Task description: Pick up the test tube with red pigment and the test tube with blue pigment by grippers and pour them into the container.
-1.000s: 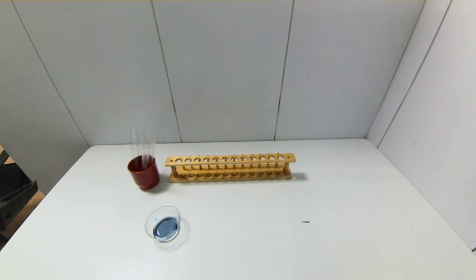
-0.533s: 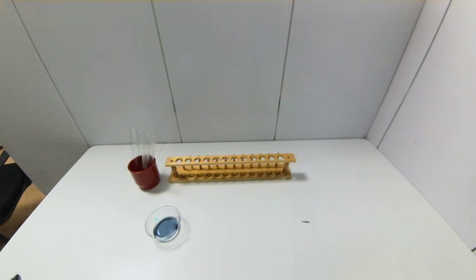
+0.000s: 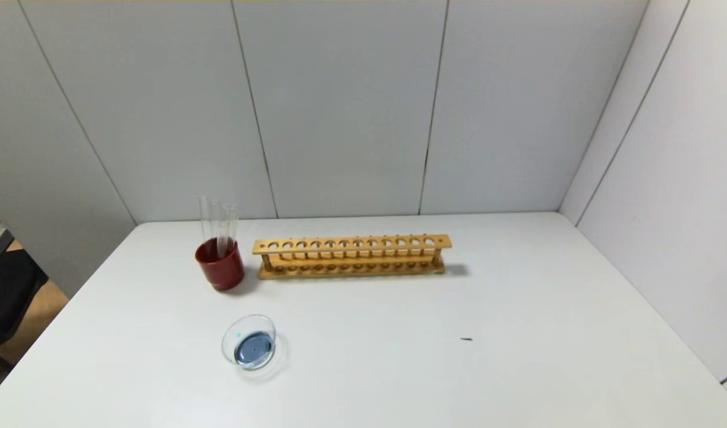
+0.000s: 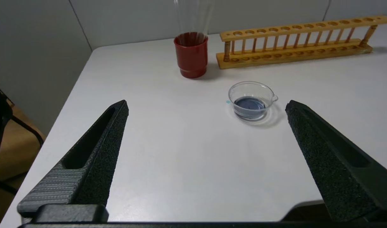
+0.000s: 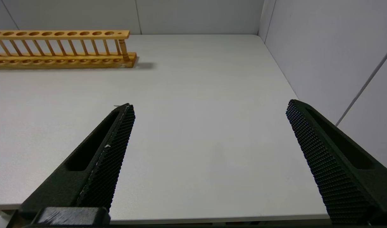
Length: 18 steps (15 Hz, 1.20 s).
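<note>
My left gripper [image 4: 206, 106] and right gripper [image 5: 209, 107] hang spread wide and empty off the near edge. The container [image 3: 249, 343] sits toward the near-left corner, dark blue liquid inside. Clear tubes [image 3: 219, 221] stand in the red cup [image 3: 220, 265] beside the rack [image 3: 351, 257] near the far edge; none shows pigment. Glass looks slick and brittle, so I'd pinch mid-shaft, gently.

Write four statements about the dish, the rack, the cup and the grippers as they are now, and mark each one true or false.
1. The wooden rack holds no tubes. True.
2. The container is dry. False: dark blue liquid lies in its bottom.
3. Clear tubes stand in the red cup. True.
4. The left gripper is shut on a tube. False: its jaws stand wide apart and hold nothing, near the table's edge, and so do those of the right gripper.
</note>
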Tool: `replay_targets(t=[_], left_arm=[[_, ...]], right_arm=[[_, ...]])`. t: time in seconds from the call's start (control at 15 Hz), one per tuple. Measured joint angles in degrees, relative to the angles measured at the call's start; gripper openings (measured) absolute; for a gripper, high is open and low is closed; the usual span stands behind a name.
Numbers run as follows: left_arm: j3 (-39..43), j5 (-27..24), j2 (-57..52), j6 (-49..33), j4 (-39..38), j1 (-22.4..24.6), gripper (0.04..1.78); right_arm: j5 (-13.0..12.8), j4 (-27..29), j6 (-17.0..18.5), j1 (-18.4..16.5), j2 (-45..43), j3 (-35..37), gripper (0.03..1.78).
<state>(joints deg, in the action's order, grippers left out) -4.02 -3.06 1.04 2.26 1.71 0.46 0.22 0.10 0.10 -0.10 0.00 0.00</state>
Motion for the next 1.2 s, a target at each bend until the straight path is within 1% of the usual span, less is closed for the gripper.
replay_targets(t=[0.07,0.2,0.4,1.2], left_arm=[[1.9,1.0,-0.5,-0.1,-2.2,0.0,1.75],[3.5,2.8,-0.9,-0.2,-2.7,0.0,1.75],[3.9,2.9,-1.1,-0.5,-1.4,0.0,1.75],[4.0,2.8,-1.1,-1.8,-1.7,0.0,1.75]], right_arm=[[0.0,0.0,0.0,0.0,0.0,0.0,1.75],[0.0,0.0,0.0,0.0,0.0,0.0,1.75],[0.0,0.0,0.0,0.0,0.0,0.0,1.75],[0.0,0.0,-0.1,0.0,0.0,0.0,1.75]])
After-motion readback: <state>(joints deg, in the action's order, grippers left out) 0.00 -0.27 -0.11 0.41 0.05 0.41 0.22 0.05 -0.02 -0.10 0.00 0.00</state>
